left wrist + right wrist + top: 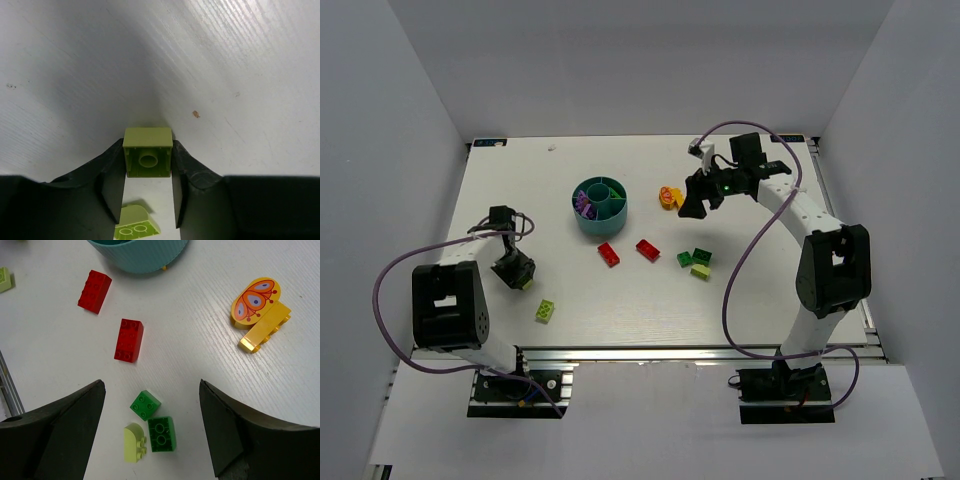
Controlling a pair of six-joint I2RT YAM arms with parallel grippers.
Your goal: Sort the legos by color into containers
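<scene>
Your left end effector is clamped on the sides of a lime green brick at the left of the table, well apart from the teal bowl, while your right end effector hangs spread wide above a dark green brick.

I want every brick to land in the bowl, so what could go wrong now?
The left gripper pinches the lime brick only with its fingertips, so it might slip out on the way to the teal bowl. The right gripper hangs open over a dark green brick, a second green brick and a rounded lime brick huddled together; grabbing one could knock the others.
</scene>
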